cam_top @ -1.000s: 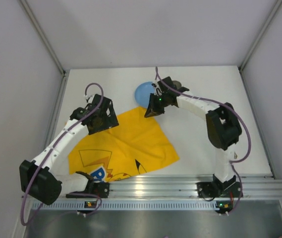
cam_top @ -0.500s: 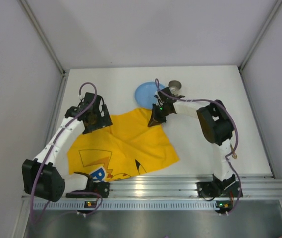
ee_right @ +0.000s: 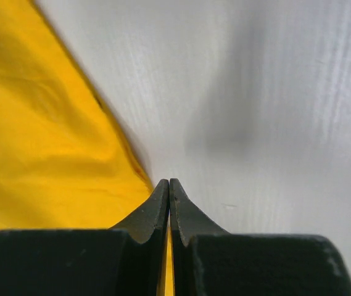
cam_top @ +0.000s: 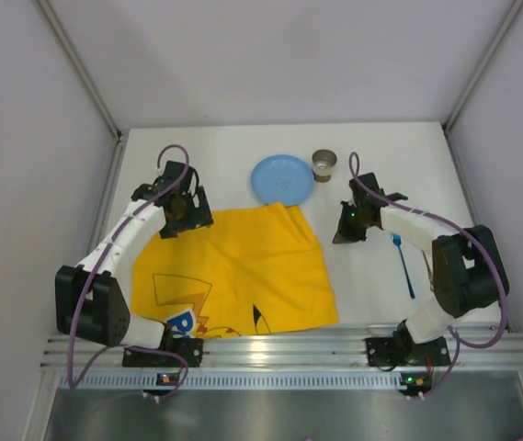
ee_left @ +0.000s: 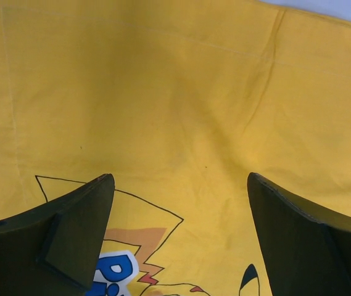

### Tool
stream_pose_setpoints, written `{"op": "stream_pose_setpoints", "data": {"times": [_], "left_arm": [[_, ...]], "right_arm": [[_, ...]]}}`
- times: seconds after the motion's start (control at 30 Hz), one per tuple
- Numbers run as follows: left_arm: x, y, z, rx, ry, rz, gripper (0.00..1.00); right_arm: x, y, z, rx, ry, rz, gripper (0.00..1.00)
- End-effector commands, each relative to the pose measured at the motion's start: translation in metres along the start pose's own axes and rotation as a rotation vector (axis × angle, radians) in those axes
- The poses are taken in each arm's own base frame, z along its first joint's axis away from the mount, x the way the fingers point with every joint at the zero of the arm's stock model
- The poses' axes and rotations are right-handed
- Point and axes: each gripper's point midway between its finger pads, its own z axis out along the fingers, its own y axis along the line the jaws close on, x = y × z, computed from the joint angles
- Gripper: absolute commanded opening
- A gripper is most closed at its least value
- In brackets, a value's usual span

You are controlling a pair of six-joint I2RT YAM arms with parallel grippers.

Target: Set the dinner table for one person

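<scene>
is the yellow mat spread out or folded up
Spread out: the yellow mat lies open on the table, its print showing, with only a few creases near its far edge.

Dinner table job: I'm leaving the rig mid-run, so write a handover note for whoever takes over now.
Left hand: open, empty, above the yellow mat, far-left corner.
Right hand: shut at the mat's right edge; a pinch on the cloth can't be confirmed.
Things: mat spread on the dinner table; blue plate and cup beyond it; blue fork to its right.
Done: mat laid out.
To do: move plate, cup, fork to the mat.
</scene>
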Motion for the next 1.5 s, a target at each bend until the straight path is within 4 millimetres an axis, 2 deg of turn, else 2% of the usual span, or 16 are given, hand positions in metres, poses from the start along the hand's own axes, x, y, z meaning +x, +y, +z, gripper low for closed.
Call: {"op": "stream_pose_setpoints", "data": {"times": [0.0, 0.1, 0.2, 0.27, 0.3, 0.33, 0.5, 0.7, 0.87, 0.97, 1.07, 1.1, 1.13, 1.2, 1.37, 1.47], "left_arm": [[-0.021, -0.013, -0.007, 0.049, -0.045, 0.005, 0.93], [-0.020, -0.022, -0.005, 0.086, -0.024, 0.006, 0.92], [-0.027, -0.046, -0.001, 0.176, -0.017, -0.009, 0.92], [-0.034, -0.062, 0.013, 0.190, -0.011, -0.008, 0.93], [-0.046, -0.080, 0.008, 0.244, -0.016, -0.015, 0.99], [-0.051, -0.089, 0.012, 0.256, -0.013, -0.014, 0.99], [-0.078, -0.159, 0.043, 0.360, 0.011, -0.005, 0.99], [-0.085, -0.221, 0.088, 0.395, 0.043, 0.012, 0.99], [-0.076, -0.235, 0.136, 0.344, 0.089, 0.020, 0.99], [-0.075, -0.237, 0.151, 0.325, 0.098, 0.020, 0.94], [-0.076, -0.237, 0.159, 0.324, 0.091, 0.020, 0.71], [-0.076, -0.238, 0.160, 0.323, 0.089, 0.021, 0.56], [-0.079, -0.238, 0.161, 0.328, 0.081, 0.021, 0.24], [-0.084, -0.238, 0.157, 0.331, 0.062, 0.031, 0.01], [-0.119, -0.221, 0.124, 0.337, -0.023, 0.040, 0.00], [-0.145, -0.195, 0.088, 0.341, -0.089, 0.008, 0.00]], "right_arm": [[-0.015, -0.040, -0.027, 0.189, -0.055, 0.042, 0.00], [-0.020, -0.053, -0.052, 0.235, -0.122, 0.057, 0.00], [-0.029, -0.019, -0.068, 0.053, -0.183, -0.007, 0.02], [-0.031, 0.021, -0.072, -0.145, -0.186, -0.060, 0.19], [-0.030, 0.029, -0.070, -0.171, -0.171, -0.069, 0.46], [-0.026, 0.041, -0.069, -0.198, -0.151, -0.090, 0.57], [-0.025, 0.057, -0.071, -0.219, -0.123, -0.114, 0.73], [-0.009, 0.038, -0.082, -0.146, -0.114, -0.136, 0.73], [0.009, 0.018, -0.081, -0.094, -0.094, -0.120, 0.72], [0.012, 0.015, -0.081, -0.081, -0.089, -0.114, 0.72], [0.008, 0.017, -0.080, -0.078, -0.085, -0.118, 0.72], [0.008, 0.018, -0.077, -0.079, -0.074, -0.118, 0.71], [0.003, 0.025, -0.078, -0.107, -0.076, -0.122, 0.71], [0.001, 0.031, -0.071, -0.126, -0.056, -0.121, 0.69], [-0.023, 0.068, -0.051, -0.270, -0.040, -0.122, 0.56], [-0.036, 0.091, -0.029, -0.363, 0.010, -0.094, 0.24]]}}
